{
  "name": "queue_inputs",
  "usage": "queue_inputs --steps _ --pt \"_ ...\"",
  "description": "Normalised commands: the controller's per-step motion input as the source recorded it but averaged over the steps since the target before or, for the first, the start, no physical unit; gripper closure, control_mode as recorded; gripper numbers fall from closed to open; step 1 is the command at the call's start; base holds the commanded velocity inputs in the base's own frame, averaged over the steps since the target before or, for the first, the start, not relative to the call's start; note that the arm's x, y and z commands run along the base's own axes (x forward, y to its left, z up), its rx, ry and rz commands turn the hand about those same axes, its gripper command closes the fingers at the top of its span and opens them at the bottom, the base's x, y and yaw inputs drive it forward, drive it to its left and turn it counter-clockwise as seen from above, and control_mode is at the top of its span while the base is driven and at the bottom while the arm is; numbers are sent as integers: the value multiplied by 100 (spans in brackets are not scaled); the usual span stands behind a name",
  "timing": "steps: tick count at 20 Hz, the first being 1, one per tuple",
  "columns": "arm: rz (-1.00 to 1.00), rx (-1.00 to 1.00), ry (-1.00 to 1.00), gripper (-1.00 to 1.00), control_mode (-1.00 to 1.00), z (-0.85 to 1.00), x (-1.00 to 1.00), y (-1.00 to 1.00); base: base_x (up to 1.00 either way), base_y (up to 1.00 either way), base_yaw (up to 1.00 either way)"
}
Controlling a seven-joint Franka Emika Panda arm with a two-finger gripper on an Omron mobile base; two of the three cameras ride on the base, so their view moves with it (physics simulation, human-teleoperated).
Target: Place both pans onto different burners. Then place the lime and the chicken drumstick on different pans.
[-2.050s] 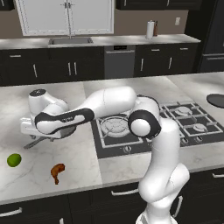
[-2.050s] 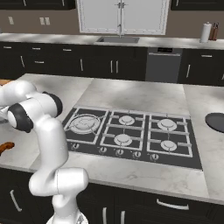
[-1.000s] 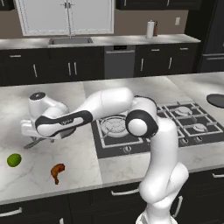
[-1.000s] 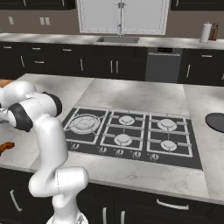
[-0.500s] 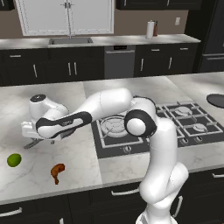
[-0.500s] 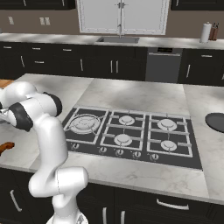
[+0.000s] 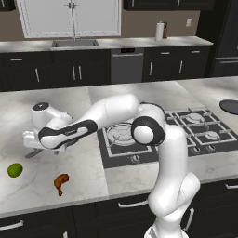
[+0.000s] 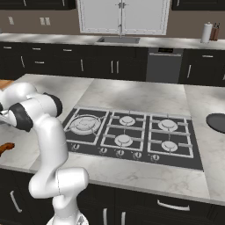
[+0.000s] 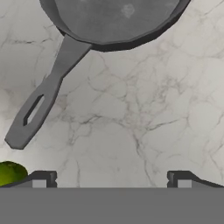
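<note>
Grey pan (image 9: 114, 21) with slotted handle lies on the marble counter (image 9: 144, 113), ahead of the tool (image 9: 109, 178). Tool: fingers (image 9: 43, 178) spread wide, holding nothing, touching nothing, above bare counter. Lime (image 7: 15, 169) on the counter just beside the left fingertip in the hand view. Drumstick (image 7: 60, 181) lies near the lime, apart from it. Dark pan (image 8: 217, 122) sits on the counter right of the cooktop (image 8: 132, 131), well apart. Burners (image 8: 85, 124) bare.

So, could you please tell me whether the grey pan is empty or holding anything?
Empty, as far as shown: the hand view shows the grey pan with a bare grey inside; its far part is cut off.
</note>
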Motion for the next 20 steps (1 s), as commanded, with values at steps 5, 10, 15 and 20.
queue_inputs --steps 5,10,15,20 --pt "0 0 0 -100 -100 -13 5 1 0 0 0" --pt "0 0 0 -100 -100 -7 15 6 0 0 0" --pt "0 0 0 -100 -100 -1 18 10 0 0 0" --pt "0 0 0 -100 -100 0 16 11 0 0 0"
